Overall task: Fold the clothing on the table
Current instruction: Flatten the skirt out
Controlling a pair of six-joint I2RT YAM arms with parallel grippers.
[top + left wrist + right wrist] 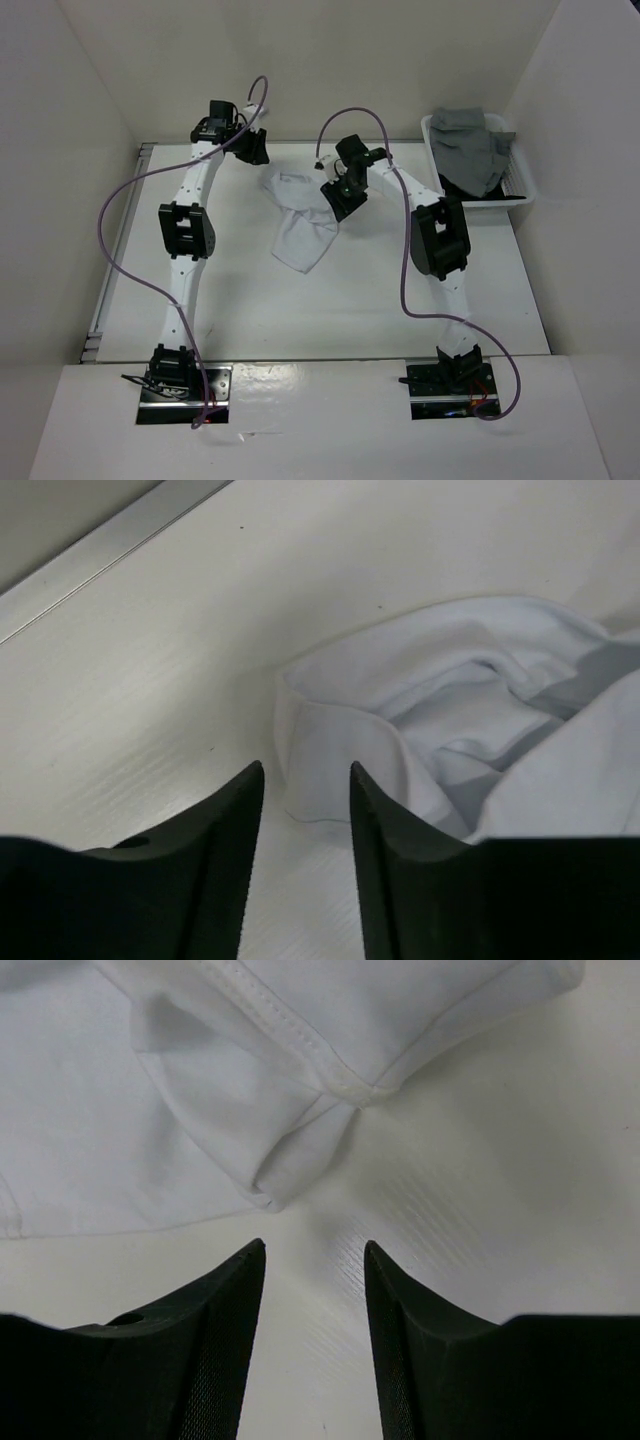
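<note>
Lying rumpled on the table (300, 310), past centre toward 12 o'clock: the clothing (300, 225), white, creased, stitched hems showing. At its 10 o'clock, left gripper (305, 772), jaws partly apart, empty. At its 3 o'clock, covering the cloth's edge from above, right gripper (315, 1247), likewise parted, holding nothing. At 2 o'clock, basket (527, 188) with grey garment (470, 145); black garment (465, 188) mostly hidden.

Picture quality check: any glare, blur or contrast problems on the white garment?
Top external: even light, no glare, but the white garment merges with the white table, only soft shadows marking its edge. Left wrist: folds read by shading; the left pincer is near-black. Right wrist: hem stitching crisp, right pincer dark.
</note>
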